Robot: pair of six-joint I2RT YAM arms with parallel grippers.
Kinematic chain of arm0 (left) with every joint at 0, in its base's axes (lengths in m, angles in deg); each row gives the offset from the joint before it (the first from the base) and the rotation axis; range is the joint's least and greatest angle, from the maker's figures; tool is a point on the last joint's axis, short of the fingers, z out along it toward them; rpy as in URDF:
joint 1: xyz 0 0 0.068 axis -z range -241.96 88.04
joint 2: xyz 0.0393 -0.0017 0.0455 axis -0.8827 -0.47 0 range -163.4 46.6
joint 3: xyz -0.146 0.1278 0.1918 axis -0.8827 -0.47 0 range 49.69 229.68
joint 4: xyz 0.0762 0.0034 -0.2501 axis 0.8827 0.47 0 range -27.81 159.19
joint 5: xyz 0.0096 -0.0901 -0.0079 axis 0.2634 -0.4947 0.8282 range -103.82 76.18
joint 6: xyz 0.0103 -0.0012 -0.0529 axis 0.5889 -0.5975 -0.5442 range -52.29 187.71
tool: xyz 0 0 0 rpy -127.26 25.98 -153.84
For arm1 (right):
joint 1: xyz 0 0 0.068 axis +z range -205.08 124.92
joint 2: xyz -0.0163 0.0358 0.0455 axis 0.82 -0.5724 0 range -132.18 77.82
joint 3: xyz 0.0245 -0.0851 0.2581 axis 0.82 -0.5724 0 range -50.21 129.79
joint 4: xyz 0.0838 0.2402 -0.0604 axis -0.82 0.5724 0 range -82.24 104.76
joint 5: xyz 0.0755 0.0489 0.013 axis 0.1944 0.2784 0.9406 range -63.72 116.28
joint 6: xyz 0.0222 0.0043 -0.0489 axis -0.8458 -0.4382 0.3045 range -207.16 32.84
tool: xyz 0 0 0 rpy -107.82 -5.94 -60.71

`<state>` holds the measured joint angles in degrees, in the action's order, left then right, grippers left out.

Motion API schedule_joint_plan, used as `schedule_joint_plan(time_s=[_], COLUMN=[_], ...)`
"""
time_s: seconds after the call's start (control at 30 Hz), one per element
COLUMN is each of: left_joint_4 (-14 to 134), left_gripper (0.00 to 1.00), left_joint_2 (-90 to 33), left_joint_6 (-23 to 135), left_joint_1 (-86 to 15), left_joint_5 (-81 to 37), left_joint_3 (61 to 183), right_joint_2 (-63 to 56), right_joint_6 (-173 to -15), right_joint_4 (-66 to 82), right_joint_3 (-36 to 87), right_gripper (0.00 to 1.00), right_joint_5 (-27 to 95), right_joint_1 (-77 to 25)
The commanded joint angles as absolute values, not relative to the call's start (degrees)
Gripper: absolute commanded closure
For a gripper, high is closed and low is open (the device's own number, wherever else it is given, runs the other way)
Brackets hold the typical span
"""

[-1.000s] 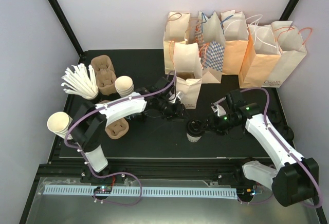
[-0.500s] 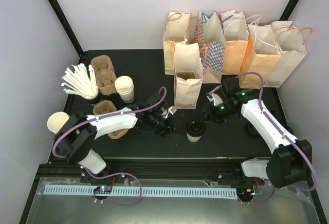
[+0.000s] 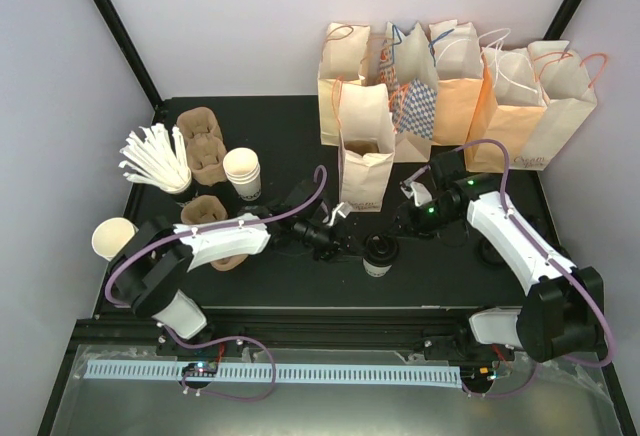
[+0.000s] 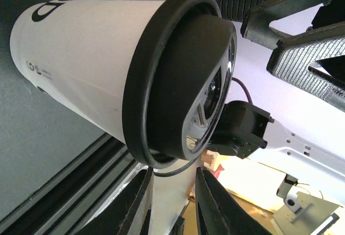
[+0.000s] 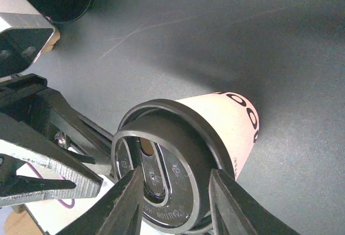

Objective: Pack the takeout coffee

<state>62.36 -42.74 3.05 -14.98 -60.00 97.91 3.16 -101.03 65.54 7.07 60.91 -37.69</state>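
— Coffee cup (image 3: 377,254) not packed yet? It stands upright on the table (image 3: 280,136), lid on, just in front of the open paper bag (image 3: 364,156)
— Right, we're at the grasp, I'd say. The left gripper (image 4: 173,178) sits close on one side, the right gripper (image 5: 175,173) near the other. Both have their fingers spread, pinching nothing
— So what next?
— One of them needs to close round the cup's body, keep it level, lift it over the bag's rim and lower it in
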Motion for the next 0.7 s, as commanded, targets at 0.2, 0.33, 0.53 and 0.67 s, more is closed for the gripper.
schedule_joint_plan(time_s=[0.2, 0.33, 0.53, 0.67], left_joint_4=[61.3, 61.53, 62.33, 64.29], left_gripper=[0.81, 0.82, 0.82, 0.85], left_joint_2=[-45.61, -46.35, -47.97, -48.91], left_joint_6=[2.6, 2.85, 3.43, 4.76], left_joint_1=[-14.59, -14.59, -14.59, -14.72], left_joint_5=[-61.31, -61.5, -61.58, -61.36], left_joint_3=[99.36, 99.73, 101.08, 102.0], right_joint_2=[2.7, 2.4, 1.95, 1.77], right_joint_6=[-100.06, -99.82, -100.09, -100.59], right_joint_4=[63.08, 63.02, 62.89, 62.51], right_joint_3=[4.44, 3.87, 3.23, 2.6], right_gripper=[0.67, 0.67, 0.67, 0.7], right_joint_5=[63.14, 63.39, 63.67, 63.26], right_joint_1=[-37.44, -37.42, -37.46, -37.43])
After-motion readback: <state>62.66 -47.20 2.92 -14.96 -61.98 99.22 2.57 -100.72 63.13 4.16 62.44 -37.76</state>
